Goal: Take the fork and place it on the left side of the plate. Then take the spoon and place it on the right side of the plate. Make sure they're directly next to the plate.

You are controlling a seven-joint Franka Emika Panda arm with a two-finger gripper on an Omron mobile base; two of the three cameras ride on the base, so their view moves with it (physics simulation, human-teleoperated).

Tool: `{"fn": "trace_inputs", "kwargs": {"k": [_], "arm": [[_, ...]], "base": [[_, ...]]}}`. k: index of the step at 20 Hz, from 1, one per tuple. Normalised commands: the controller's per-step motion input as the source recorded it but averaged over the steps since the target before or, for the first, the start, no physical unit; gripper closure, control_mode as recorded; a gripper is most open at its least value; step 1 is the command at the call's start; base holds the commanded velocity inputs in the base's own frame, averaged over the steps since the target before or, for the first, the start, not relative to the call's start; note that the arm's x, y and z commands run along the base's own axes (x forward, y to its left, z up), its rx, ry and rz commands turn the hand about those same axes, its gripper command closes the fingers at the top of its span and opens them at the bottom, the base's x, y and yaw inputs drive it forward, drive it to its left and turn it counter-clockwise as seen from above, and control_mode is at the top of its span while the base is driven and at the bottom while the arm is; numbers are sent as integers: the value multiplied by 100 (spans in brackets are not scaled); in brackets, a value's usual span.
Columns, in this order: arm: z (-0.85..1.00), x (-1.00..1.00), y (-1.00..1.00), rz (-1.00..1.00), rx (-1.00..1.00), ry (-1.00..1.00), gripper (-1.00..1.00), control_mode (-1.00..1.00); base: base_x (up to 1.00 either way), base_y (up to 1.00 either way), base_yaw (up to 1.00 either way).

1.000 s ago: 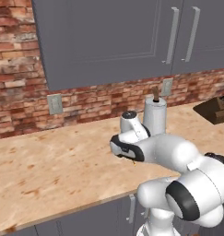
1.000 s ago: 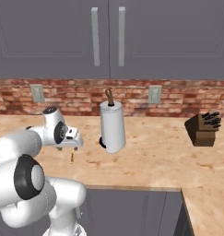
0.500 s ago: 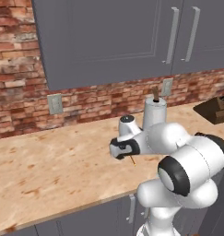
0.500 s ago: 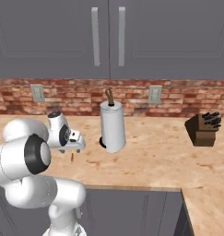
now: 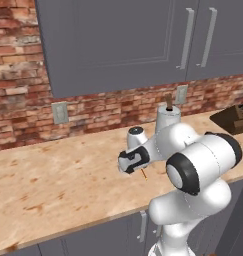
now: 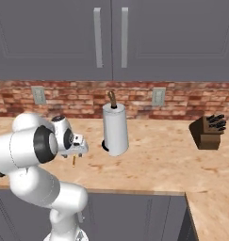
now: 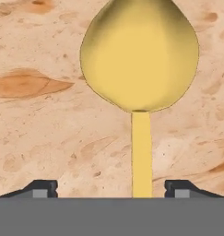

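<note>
My claw [image 7: 111, 189] hovers low over the spoon [image 7: 140, 69] on the bench [image 7: 35, 138], fingertips [image 7: 39, 188] spread wide either side of its handle, gripping nothing. Paper towel roll [image 6: 115, 129] nearby, knife block [image 6: 208, 132] well apart.

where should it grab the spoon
By the slim handle, from straight above. The spoon lies flat on the counter, and the handle runs between the two open fingertips, narrow enough to pinch across. The wide rounded bowl would probably slip.
</note>
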Motion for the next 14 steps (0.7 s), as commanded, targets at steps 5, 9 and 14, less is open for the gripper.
{"fn": "trace_inputs", "kwargs": {"k": [5,9,14], "arm": [[-33,18,3,1,0,0,100,-100],[-26,1,0,5,0,0,100,-100],[-17,-2,5,9,1,-4,100,-100]], "base": [[0,0,0],[0,0,0],[0,0,0]]}}
